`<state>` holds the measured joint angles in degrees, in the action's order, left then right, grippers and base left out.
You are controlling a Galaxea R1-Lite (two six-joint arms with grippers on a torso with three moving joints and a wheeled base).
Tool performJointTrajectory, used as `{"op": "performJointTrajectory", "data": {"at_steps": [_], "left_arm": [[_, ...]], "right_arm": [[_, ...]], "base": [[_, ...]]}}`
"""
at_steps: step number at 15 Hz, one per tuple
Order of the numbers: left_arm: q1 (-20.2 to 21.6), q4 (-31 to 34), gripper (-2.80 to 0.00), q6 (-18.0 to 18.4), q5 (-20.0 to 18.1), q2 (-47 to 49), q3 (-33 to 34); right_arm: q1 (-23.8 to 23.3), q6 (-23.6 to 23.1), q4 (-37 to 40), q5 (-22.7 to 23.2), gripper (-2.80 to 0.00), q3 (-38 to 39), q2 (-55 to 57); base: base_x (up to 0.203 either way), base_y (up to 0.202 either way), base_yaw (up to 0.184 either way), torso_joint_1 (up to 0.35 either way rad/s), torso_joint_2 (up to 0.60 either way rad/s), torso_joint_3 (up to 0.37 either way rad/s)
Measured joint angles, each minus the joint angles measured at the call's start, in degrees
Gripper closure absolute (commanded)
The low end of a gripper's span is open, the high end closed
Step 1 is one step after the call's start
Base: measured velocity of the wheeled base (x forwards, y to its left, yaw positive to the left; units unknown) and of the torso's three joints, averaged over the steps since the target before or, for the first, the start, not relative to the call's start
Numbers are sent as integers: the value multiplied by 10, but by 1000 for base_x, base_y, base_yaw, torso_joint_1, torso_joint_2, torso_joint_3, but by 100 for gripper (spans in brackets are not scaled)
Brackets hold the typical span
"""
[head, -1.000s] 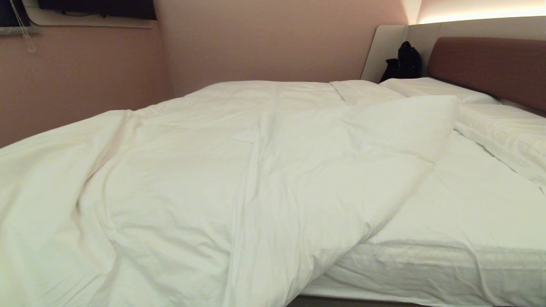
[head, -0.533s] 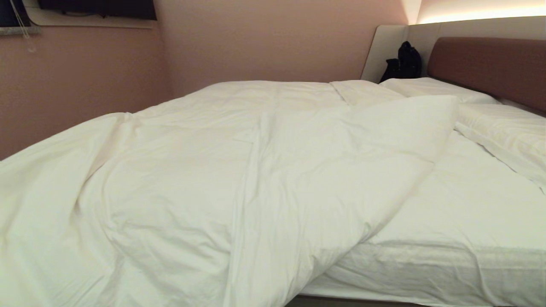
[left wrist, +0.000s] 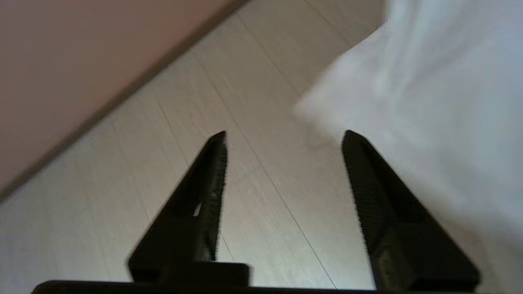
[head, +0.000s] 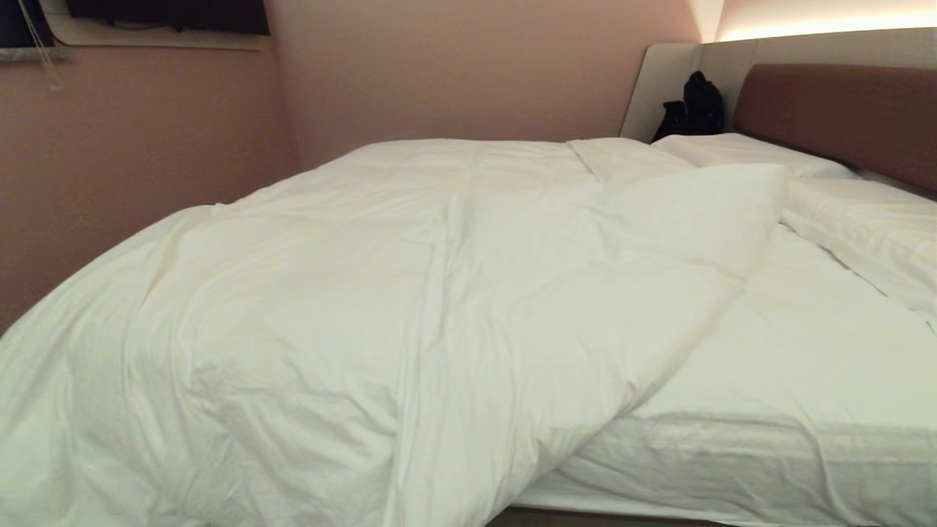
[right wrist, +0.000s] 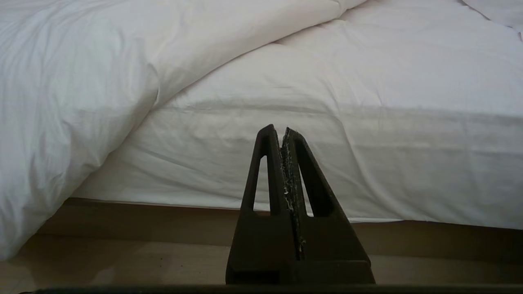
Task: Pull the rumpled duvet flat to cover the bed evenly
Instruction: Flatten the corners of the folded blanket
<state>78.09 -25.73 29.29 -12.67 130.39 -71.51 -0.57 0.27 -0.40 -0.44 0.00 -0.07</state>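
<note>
Duvet (head: 351, 307) edge dropped lower, left pincer (left wrist: 284, 134) apparently parted beside it

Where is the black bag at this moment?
In the head view, the black bag sits at the far right, against the grey side panel beside the headboard, just behind the far pillow.

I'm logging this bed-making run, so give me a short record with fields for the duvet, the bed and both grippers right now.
duvet: rumpled, bunched toward the foot end, draping over the near edge
bed: sheet bare near the pillows
left gripper: open, empty, over the floor beside the duvet
right gripper: shut, empty, facing the mattress side
</note>
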Motion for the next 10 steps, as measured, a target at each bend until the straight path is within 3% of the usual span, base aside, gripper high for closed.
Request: {"op": "performJointTrajectory", "data": {"at_steps": [6, 10], "left_arm": [[0, 0, -280, -26, -14, -4, 13], [-36, 5, -280, -146, -98, -82, 23]], "right_arm": [[0, 0, 0, 0, 0, 0, 0], [0, 0, 0, 0, 0, 0, 0]], "base": [[0, 0, 0, 0, 0, 0], [0, 0, 0, 0, 0, 0]]}}
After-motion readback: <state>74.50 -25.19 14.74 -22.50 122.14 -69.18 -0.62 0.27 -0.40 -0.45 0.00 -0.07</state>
